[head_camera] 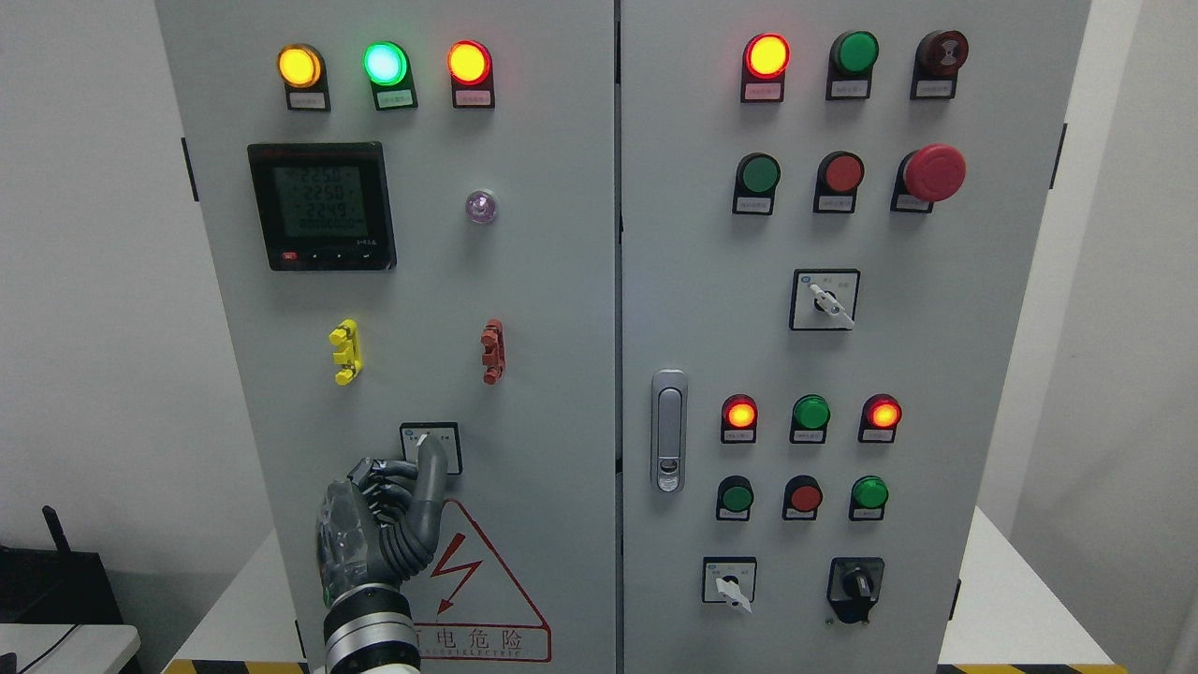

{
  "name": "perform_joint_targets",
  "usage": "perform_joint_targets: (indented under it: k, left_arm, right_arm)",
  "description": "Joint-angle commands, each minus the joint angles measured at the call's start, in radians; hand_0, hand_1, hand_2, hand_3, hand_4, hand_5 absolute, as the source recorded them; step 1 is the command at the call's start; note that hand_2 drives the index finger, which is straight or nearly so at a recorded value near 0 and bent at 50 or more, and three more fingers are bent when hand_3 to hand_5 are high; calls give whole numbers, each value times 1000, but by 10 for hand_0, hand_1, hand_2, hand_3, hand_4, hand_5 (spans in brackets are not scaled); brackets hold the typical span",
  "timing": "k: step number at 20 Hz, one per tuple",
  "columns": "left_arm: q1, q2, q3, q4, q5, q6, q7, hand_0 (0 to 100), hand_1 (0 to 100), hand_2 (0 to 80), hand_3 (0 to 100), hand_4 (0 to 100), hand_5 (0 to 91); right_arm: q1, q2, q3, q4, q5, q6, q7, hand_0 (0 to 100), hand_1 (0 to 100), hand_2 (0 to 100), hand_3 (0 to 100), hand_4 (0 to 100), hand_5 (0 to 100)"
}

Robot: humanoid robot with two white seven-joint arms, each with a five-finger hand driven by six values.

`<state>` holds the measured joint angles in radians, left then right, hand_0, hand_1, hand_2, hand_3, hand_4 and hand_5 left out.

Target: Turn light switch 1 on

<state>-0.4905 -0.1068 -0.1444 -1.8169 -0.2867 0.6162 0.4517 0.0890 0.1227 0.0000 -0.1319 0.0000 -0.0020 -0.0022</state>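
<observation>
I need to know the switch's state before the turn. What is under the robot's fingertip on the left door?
The left hand has one finger extended onto the selector switch. Its black frame and white label plate show; the finger covers the knob, so its position cannot be seen.

Near, head-on head view of cabinet [599, 281]

Matt grey painted metal covers the cabinet door [524, 309]; at its six o'clock the left hand [374, 524] shows dark plastic fingers and a ribbed, shiny metal wrist. The door latch [668, 431] is dull grey metal.
</observation>
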Motion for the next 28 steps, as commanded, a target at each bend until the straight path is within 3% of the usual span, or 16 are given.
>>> perform_joint_targets:
  k: [1,28]
  left_arm:
    - [-2,1,-3,1,-2,8,-5,248,340,561,891,897,784]
    - [-8,1,-6,2,-2,14,-10,334,338,583,904,910,801]
  right_arm:
    - [0,0,20,0,-26,1,1,120,389,0,0,0,0]
    - [0,0,20,0,-26,1,1,120,389,0,0,0,0]
